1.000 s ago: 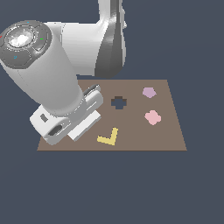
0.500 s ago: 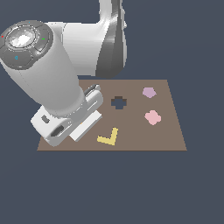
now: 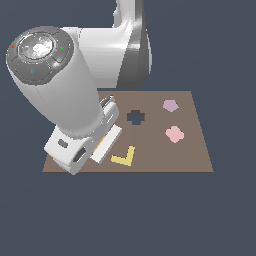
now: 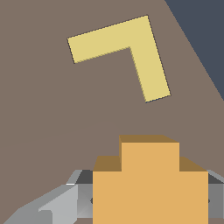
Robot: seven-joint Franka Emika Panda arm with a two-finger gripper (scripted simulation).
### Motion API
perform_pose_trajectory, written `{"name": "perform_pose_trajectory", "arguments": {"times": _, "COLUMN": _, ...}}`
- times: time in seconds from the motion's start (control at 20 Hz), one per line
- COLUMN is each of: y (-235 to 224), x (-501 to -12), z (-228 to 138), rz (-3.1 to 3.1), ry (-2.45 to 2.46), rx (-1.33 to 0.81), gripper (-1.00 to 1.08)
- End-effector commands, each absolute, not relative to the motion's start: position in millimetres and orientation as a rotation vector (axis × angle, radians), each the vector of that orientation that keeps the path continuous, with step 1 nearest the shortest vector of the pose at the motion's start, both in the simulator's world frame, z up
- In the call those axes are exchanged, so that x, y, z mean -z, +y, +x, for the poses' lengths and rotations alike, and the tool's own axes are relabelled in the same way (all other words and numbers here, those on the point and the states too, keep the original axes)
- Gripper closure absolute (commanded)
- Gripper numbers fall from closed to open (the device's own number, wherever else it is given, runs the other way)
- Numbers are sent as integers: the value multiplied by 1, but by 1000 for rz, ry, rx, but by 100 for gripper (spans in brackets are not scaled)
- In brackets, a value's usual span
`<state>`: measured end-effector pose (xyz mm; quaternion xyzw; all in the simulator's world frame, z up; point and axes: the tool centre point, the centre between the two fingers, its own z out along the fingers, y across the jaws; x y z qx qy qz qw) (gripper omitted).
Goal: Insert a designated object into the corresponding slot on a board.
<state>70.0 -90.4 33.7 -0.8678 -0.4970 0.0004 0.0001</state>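
in my wrist view the orange cross (image 4: 150, 181) is the nearest thing i see. it fills the lower middle of the frame. the gripper (image 4: 148, 199) has 1 grey finger on each side of the cross, pressing on it, so i judge it is pinching the cross and holding it up off the board (image 4: 52, 113).

a bit farther off, in the upper middle of the wrist view, the yellow l-shaped piece (image 4: 127, 52) lies flat on the brown board. it does not touch the cross.

in the exterior view the big white arm (image 3: 65, 95) fills the left and middle of the frame. it hides most of the gripper, so i see only a thin strip of orange under it, at the lower left of the board. the yellow l is just beside it, lower middle.

farther back, near the middle of the frame, is the dark cross-shaped slot (image 3: 135, 117). nothing is in it. past it, to the right, sit 2 small pieces, a pink lumpy piece (image 3: 174, 134) and a pale purple piece (image 3: 170, 105).

so i think the pick-up is done. what is left: carry the cross over to the slot, turn it to line up the arms, then lower it in and let go.
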Motion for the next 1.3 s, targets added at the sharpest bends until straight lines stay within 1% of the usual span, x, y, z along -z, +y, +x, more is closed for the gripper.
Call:
{"name": "perform_pose_trajectory", "arguments": {"times": 0.0, "y": -84, "x": -34, "z": 73, "rz": -2666, "ry": -1662, "rx": 0, "gripper": 108}}
{"name": "perform_pose_trajectory", "arguments": {"times": 0.65, "y": -34, "x": -36, "z": 74, "rz": -2107, "ry": -2332, "rx": 0, "gripper": 108}}
{"name": "perform_pose_trajectory", "arguments": {"times": 1.25, "y": 10, "x": -38, "z": 47, "rz": -1353, "ry": -2837, "rx": 1, "gripper": 108}}
